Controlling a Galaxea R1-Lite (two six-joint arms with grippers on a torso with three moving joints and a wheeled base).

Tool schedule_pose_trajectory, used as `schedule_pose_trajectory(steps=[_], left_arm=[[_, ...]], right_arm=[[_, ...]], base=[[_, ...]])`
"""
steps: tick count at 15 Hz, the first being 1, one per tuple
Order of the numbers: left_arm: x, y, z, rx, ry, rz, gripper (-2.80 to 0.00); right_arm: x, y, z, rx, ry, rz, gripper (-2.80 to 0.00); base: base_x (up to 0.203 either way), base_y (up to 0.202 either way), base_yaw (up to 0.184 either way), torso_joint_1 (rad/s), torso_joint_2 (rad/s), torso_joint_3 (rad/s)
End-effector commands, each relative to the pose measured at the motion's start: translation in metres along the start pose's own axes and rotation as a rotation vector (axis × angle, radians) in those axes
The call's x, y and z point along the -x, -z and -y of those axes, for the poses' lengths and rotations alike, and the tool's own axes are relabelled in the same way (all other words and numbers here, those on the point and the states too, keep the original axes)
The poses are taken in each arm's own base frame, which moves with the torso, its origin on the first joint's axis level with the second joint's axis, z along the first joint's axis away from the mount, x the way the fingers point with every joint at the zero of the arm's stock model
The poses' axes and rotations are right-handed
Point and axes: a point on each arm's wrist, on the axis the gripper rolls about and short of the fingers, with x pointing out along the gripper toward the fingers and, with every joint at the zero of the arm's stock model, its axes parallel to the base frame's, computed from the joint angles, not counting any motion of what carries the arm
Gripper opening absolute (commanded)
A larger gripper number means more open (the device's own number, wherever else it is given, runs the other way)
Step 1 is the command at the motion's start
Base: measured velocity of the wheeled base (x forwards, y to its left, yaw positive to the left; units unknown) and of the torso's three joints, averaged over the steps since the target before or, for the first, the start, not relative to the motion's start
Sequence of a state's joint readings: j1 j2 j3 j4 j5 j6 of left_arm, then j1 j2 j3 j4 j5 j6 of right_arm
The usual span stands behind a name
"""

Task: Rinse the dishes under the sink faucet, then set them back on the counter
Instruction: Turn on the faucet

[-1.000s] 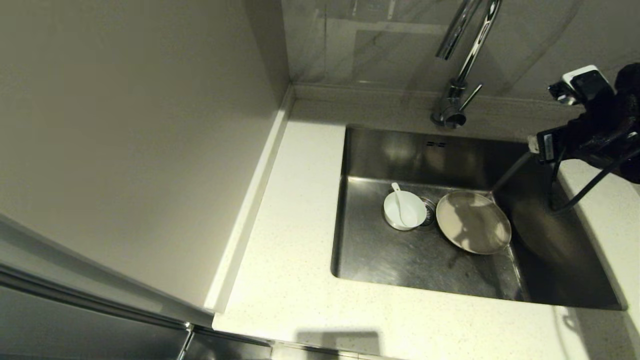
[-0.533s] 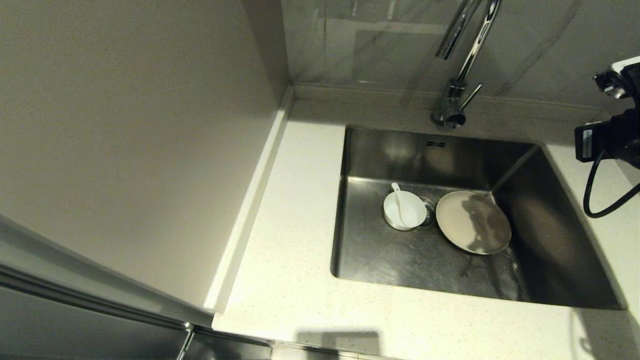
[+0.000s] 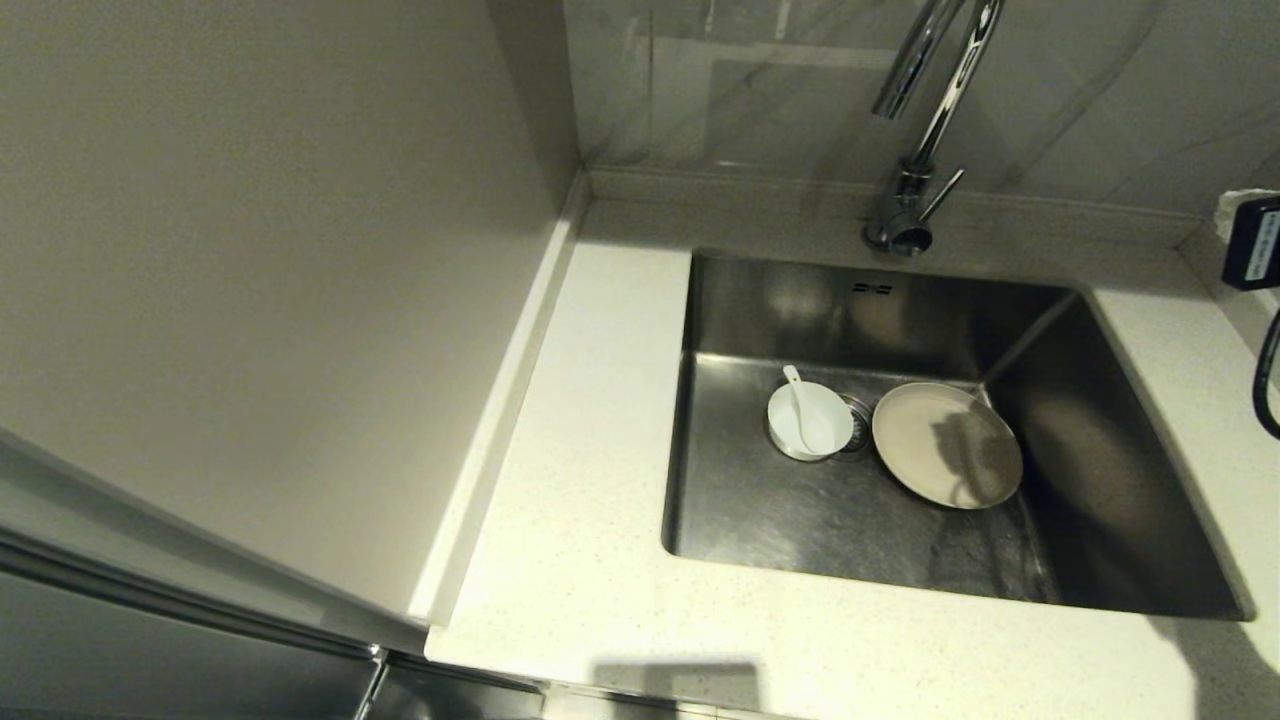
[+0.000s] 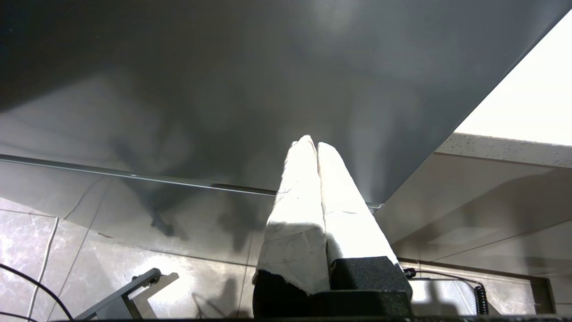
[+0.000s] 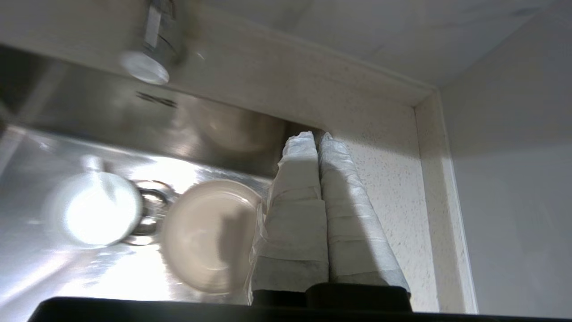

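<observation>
— How many dishes do we count in the sink?

— We count three: one white bowl, one white spoon and one beige plate.

— And fixtures?

— We see one faucet, one drain strainer, and two overflow slots.

— Any grippers?

— We count two: the left gripper and the right gripper, each with two white-wrapped fingers pressed together.

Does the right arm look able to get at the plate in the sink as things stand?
Probably yes: the plate lies uncovered on the sink floor, nothing above it. The right gripper, shut and empty, hangs beside the basin.
</observation>
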State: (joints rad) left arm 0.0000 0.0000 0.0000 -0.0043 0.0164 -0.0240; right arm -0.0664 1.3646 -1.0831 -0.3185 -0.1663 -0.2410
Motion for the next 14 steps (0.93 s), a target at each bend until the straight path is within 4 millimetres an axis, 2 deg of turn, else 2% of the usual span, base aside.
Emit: schedule_pose_trajectory(steps=[1, 4, 6, 9, 14], left_arm=[[0.000, 0.000, 0.000, 0.001, 0.000, 0.003, -2.80], [0.000, 0.000, 0.000, 0.001, 0.000, 0.003, -2.80], [0.000, 0.000, 0.000, 0.001, 0.000, 0.003, -2.80], [0.000, 0.000, 0.000, 0.001, 0.000, 0.003, -2.80], [0.000, 0.000, 0.000, 0.001, 0.000, 0.003, -2.80]], right_arm=[[0.050, -0.012, 0.011, -0.037, 0.005, 0.096, -2.80], [0.109, 0.002, 0.018, -0.071, 0.003, 0.148, -2.80], [0.141, 0.022, 0.018, -0.107, 0.003, 0.155, -2.80], [0.175, 0.053, 0.016, -0.137, -0.002, 0.158, -2.80], [0.221, 0.105, 0.012, -0.149, -0.007, 0.185, -2.80]], base=[[0.000, 0.000, 0.000, 0.000, 0.00, 0.000], [0.000, 0.000, 0.000, 0.000, 0.00, 0.000], [0.000, 0.000, 0.000, 0.000, 0.00, 0.000], [0.000, 0.000, 0.000, 0.000, 0.00, 0.000], [0.000, 0.000, 0.000, 0.000, 0.00, 0.000]])
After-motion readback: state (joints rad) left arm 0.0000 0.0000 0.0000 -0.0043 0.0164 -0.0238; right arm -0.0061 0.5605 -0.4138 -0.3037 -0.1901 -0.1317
